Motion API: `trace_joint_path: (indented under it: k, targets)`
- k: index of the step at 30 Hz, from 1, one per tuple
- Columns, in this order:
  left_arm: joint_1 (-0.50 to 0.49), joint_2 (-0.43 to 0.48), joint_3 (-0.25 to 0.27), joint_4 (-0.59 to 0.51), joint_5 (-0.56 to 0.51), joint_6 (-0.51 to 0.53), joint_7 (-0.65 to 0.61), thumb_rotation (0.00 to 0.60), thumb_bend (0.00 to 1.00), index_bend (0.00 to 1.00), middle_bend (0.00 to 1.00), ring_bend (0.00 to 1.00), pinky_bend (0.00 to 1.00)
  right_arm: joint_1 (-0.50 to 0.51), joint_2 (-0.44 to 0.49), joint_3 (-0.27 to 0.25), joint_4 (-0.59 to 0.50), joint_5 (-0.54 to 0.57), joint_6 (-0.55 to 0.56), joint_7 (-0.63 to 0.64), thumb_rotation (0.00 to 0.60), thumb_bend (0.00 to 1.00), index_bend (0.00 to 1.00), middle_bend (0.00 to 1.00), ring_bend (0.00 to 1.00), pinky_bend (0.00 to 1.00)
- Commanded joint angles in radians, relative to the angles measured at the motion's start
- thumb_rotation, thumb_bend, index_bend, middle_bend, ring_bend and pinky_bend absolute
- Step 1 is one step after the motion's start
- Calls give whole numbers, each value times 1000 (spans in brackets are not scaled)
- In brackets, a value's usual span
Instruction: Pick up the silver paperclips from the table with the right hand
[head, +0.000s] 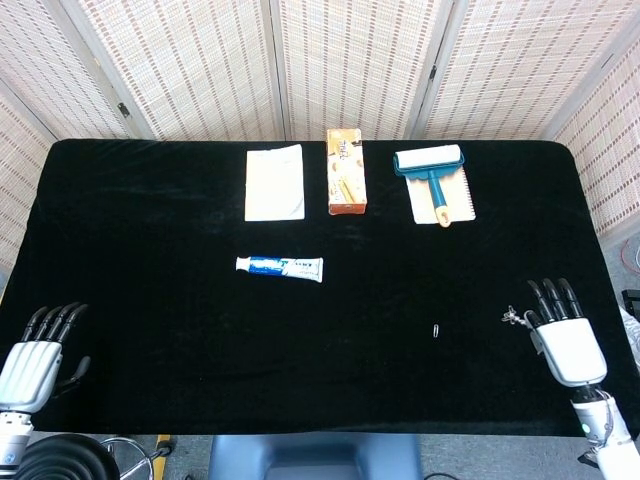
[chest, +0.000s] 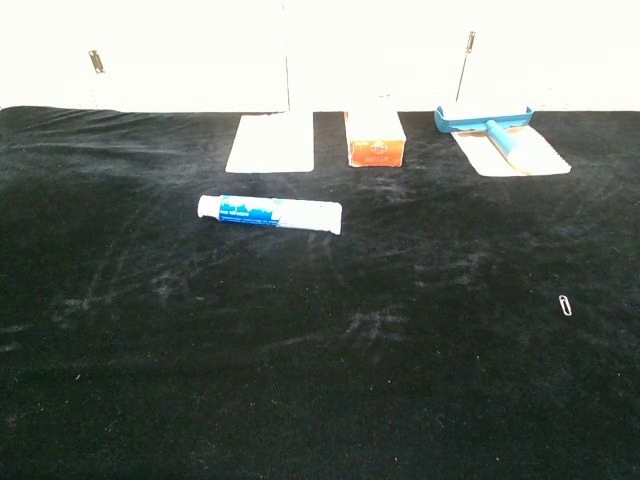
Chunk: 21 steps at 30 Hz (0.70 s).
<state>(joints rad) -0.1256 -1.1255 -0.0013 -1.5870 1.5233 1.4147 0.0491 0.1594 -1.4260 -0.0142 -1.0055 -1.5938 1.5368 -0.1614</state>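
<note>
Right hand (head: 565, 335) sits at the right front of the bench (head: 150, 300), fingers extended, with a small cluster of silver paperclips (head: 514, 318) pinched at its thumb side; one loose paperclip (head: 436, 330) lies flat on the black cloth to the left of that hand, apart from it; left hand (head: 35, 355) rests at the left front edge, fingers apart, holding nothing; toothpaste tube (head: 279, 267) lies mid-bench; chest view shows neither hand.
</note>
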Motion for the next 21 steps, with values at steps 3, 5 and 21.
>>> trace_joint_path:
  k: [3, 5, 21]
  targets:
    - [0, -1, 0, 0, -2, -1, 1, 600, 465, 0, 113, 101, 75, -13, -46, -2, 87, 19, -35, 50, 600, 519, 1000, 126, 32, 0]
    - [0, 0, -1, 0, -4, 0, -1, 600, 465, 0, 113, 101, 75, -13, -53, 1, 102, 19, -34, 60, 600, 519, 1000, 126, 32, 0]
    - [1, 2, 0, 1, -2, 4, -9, 600, 471, 0, 113, 101, 76, -6, 9, -12, 25, 21, -106, 51, 600, 403, 62, 0, 0, 0]
